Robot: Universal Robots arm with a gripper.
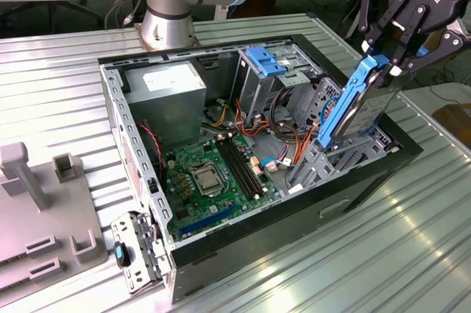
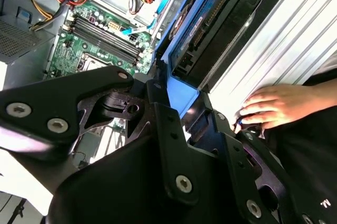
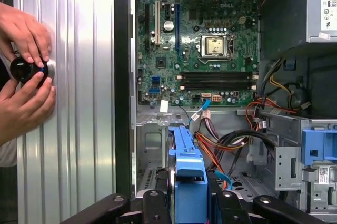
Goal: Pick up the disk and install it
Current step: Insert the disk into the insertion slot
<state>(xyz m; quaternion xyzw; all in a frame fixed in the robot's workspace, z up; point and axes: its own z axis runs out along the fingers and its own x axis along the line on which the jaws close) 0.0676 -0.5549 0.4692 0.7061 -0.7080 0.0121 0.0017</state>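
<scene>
While the disk, a flat dark-grey hard drive framed by a bright blue plastic carrier, stands steeply tilted at the corner of the open computer case on the exterior view's right, we see its lower end down among the grey metal drive bays and its upper end above the case rim. The black multi-link claw is closed on that upper end, pinching the carrier from both sides. In the first wrist view the disk shows edge-on between the black fingers. Near the disk, toward the exterior view's left, a lighter-blue ribbed plastic latch plate tops another bay, with orange and red cables trailing below it. Farther in lies the green motherboard, and past it the grey boxy power supply. The black-walled case lies on its side on a ribbed silver metal table. In the first wrist view, a person's hands hold a small round black object against the table beside the case.
</scene>
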